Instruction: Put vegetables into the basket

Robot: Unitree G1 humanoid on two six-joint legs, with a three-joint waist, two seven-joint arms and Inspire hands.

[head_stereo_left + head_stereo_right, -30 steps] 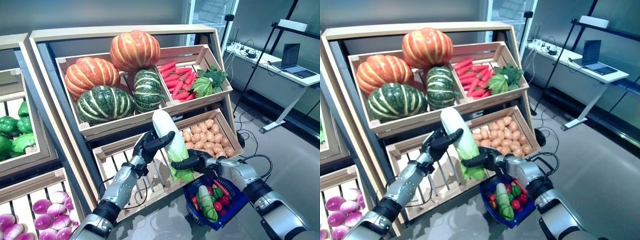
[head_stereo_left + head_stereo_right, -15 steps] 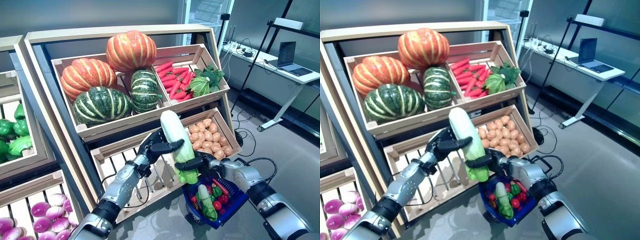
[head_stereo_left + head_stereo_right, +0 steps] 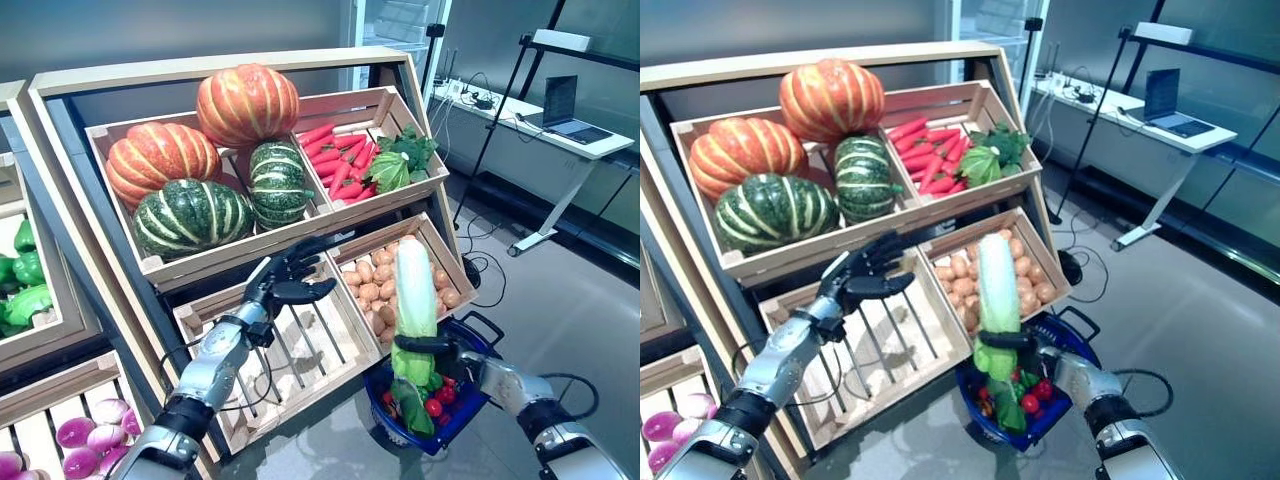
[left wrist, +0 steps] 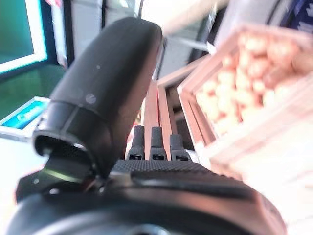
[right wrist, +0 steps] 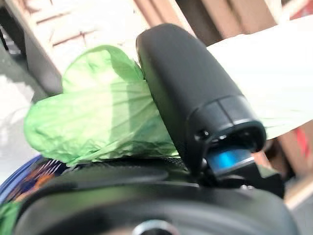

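— Left eye view: where's the cabbage?
— Upright in my right hand, fingers curled round it, over the basket of vegetables. My left hand hangs spread above a bare crate.

The indoor scene was evenly and fairly brightly lit, with soft shadows inside the wooden crates and a dull sheen on the grey floor. Both head views were crisp. Both wrist views were blurred, their backgrounds out of focus.
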